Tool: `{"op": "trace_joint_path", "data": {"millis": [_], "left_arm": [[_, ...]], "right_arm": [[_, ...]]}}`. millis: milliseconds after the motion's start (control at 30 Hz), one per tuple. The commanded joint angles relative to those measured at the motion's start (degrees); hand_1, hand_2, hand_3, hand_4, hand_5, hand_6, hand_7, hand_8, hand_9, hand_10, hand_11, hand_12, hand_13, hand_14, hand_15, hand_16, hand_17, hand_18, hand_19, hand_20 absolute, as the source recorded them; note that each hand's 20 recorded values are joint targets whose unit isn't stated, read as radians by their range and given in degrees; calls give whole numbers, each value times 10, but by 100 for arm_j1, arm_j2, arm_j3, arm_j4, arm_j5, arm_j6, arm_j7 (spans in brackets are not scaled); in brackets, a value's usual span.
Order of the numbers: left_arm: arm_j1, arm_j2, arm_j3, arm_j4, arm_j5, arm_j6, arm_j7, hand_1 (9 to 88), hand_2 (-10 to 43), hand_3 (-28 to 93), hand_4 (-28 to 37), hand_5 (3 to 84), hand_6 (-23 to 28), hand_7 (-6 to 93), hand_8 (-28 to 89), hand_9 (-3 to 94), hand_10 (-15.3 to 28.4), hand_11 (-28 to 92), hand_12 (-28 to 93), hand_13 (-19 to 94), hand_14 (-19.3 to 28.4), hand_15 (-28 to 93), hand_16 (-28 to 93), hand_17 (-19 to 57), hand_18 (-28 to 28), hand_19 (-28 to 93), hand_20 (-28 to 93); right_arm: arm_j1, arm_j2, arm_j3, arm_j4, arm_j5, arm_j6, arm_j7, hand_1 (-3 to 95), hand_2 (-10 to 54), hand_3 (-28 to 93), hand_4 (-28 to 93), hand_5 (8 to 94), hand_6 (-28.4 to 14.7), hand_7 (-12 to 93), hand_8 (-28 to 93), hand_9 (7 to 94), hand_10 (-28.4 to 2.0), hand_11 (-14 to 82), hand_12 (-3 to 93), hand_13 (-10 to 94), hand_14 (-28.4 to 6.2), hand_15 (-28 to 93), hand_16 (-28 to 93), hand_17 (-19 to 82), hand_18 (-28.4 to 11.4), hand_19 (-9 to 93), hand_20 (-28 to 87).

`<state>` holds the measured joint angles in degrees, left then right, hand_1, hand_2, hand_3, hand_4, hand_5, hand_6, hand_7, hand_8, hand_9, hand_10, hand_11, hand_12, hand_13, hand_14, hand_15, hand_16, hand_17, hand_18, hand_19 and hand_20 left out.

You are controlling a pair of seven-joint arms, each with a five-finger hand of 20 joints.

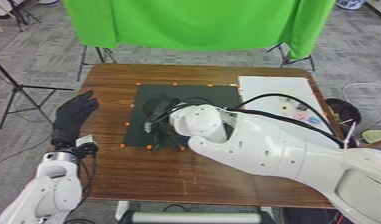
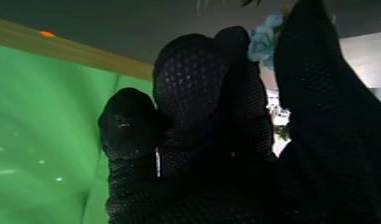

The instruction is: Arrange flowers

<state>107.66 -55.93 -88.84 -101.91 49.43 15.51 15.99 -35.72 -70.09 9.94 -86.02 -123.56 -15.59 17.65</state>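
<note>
Inspection of the desk (image 1: 111, 165), head view: the right hand (image 1: 157, 106), gloved in black fabric, is over the dark mat (image 1: 182, 91). It is partly open; whether it is closed on anything cannot be determined from the pictures. In the right wrist view, a pale blue artificial flower (image 2: 263, 44) is seen in a narrow space between two parts of the glove of the right hand (image 2: 204, 192) (contact with the fabric is plausible, a grip unconfirmed).

The left hand (image 1: 75, 114) is partly open and relaxed, its fingers extended away from the robot. It lies to the left of the right hand, well apart from it, near the left edge of the desk.

To the right of the right hand is a white board (image 1: 280, 89) bearing small coloured pieces (image 1: 302, 108). A black cable (image 1: 297, 100) arches over that board. Beyond the right hand, past the far edge of the desk, hangs a bright green cloth (image 1: 200, 25).
</note>
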Motion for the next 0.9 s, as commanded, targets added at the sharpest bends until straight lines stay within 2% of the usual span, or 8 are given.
{"op": "trace_joint_path", "data": {"millis": [33, 400, 567, 600, 700, 800, 900], "left_arm": [[59, -28, -25, -31, -7, -13, -37, 202, -23, 711, -283, 481, 20, 157, -76, 460, 130, 184, 107, 374, 161, 181, -22, 85, 121, 107, 164], [61, -23, -25, -26, -4, -29, -60, 203, -23, 709, -283, 481, 21, 157, -76, 460, 129, 184, 107, 375, 161, 181, -23, 85, 121, 107, 164], [94, -25, -34, -46, -9, -7, -66, 203, -23, 710, -283, 481, 22, 156, -76, 460, 131, 185, 107, 375, 161, 181, -22, 84, 122, 108, 165], [66, -25, -24, -23, -10, -33, -63, 203, -23, 710, -283, 482, 22, 156, -76, 460, 131, 185, 107, 375, 161, 181, -22, 84, 122, 108, 164], [71, -28, -17, -23, 4, -38, -91, 204, -23, 710, -283, 481, 22, 156, -76, 460, 130, 185, 107, 375, 161, 181, -23, 84, 122, 108, 164], [98, -53, -19, -30, 3, -46, -110, 204, -24, 711, -283, 481, 21, 157, -75, 460, 130, 185, 107, 376, 161, 181, -23, 84, 121, 108, 164], [112, -65, -30, -34, 22, -80, -131, 205, -23, 710, -283, 481, 22, 157, -75, 461, 130, 185, 107, 375, 161, 181, -22, 84, 121, 108, 164]], "right_arm": [[81, 27, 32, -169, 105, -214, -58, 369, -95, 731, -165, 593, 23, 245, -118, 622, -126, 121, 180, 838, -28, 551, 328, 582, -117, 932, 492], [60, 37, 158, -317, 327, -456, -22, 287, -95, 710, -155, 574, 11, 212, -108, 610, -130, 110, 179, 831, -39, 542, 326, 573, -130, 932, 496], [26, 60, 301, -306, 244, -599, -38, 246, -95, 691, -142, 545, 4, 170, -94, 574, -136, 82, 178, 824, -49, 527, 321, 561, -140, 932, 486], [61, 87, 306, -321, 308, -564, 7, 239, -95, 689, -139, 543, 3, 168, -91, 568, -137, 81, 179, 822, -50, 526, 321, 559, -142, 932, 483], [38, 140, 602, -385, 395, -596, 15, 225, -95, 687, -134, 533, 1, 161, -86, 554, -143, 77, 181, 818, -52, 524, 320, 553, -147, 931, 479], [18, 343, 1017, -634, 538, -551, 61, 216, -95, 682, -132, 527, -2, 156, -83, 543, -147, 75, 182, 813, -54, 519, 319, 548, -150, 930, 476], [-68, 903, 1440, -1127, 660, -194, 140, 214, -95, 679, -129, 524, -4, 149, -80, 540, -148, 74, 182, 812, -54, 518, 318, 546, -150, 930, 472]]}}
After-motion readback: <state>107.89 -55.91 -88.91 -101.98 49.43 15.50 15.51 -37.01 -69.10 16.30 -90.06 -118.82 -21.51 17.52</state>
